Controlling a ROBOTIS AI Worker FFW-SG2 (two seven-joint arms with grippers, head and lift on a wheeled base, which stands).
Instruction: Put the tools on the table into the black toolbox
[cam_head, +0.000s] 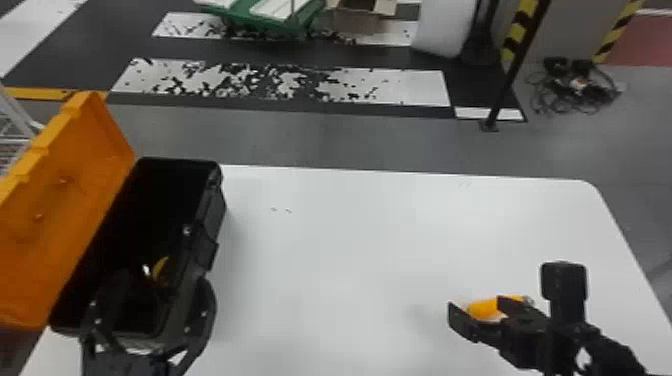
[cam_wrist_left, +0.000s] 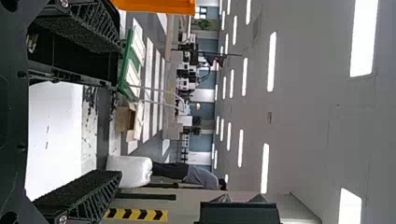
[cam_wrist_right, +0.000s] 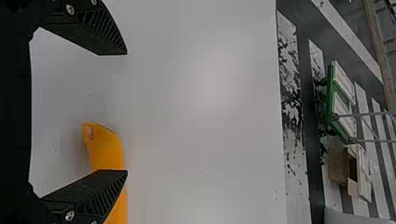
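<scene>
We've got our left hand (cam_head: 152, 295) wide open at the black toolbox (cam_head: 216, 205), right hand (cam_head: 476, 306) open too, near the orange tool (cam_wrist_right: 105, 151).

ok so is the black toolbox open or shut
Open. Its orange lid is tipped back to the left, and you can see into the black toolbox, where something yellow lies.
</scene>
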